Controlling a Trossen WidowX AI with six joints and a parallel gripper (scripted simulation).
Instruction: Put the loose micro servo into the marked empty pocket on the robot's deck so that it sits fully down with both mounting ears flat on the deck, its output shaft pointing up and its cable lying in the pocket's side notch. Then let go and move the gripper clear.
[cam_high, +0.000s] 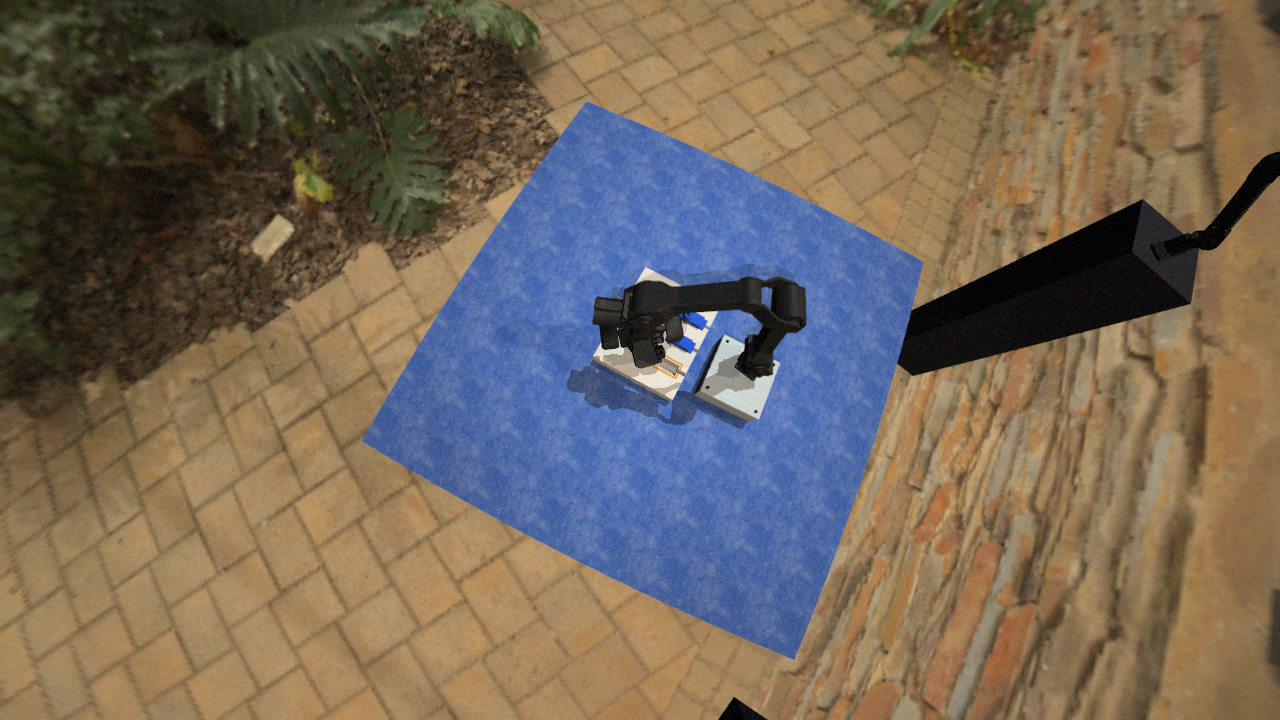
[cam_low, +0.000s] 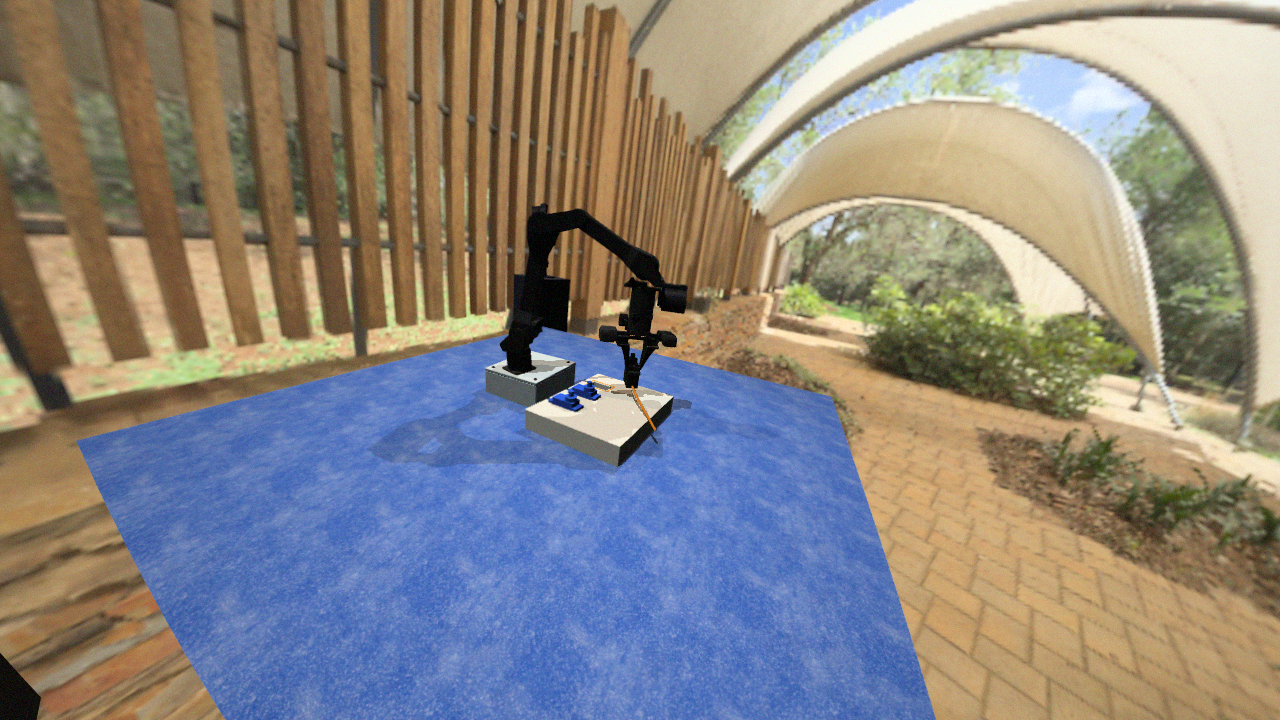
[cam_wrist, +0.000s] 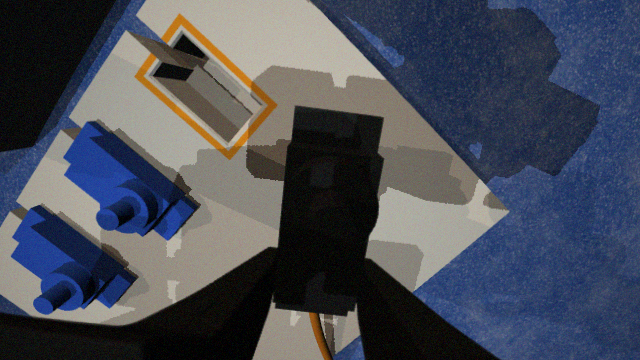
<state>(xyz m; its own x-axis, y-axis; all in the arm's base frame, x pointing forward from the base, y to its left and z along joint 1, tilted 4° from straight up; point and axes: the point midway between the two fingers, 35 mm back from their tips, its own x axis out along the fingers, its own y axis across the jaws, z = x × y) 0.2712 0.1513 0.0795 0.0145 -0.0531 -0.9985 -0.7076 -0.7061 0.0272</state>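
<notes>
My gripper (cam_wrist: 318, 263) (cam_low: 633, 367) (cam_high: 646, 351) is shut on the black micro servo (cam_wrist: 327, 200) and holds it above the pale deck (cam_wrist: 300, 40) (cam_low: 608, 429) (cam_high: 617, 362). The servo's orange cable (cam_wrist: 320, 335) (cam_low: 644, 410) hangs down from it. The empty pocket with its orange outline (cam_wrist: 260, 97) (cam_high: 667, 366) lies up and to the left of the servo in the wrist view, apart from it. In the top view the gripper hides most of the servo.
Two blue servos (cam_wrist: 130, 180) (cam_wrist: 67, 260) (cam_low: 574, 395) (cam_high: 687, 345) sit mounted in the deck at its left side in the wrist view. The arm's grey base block (cam_low: 529, 380) (cam_high: 729, 394) stands beside the deck on the blue mat (cam_high: 554, 465) (cam_low: 447, 555).
</notes>
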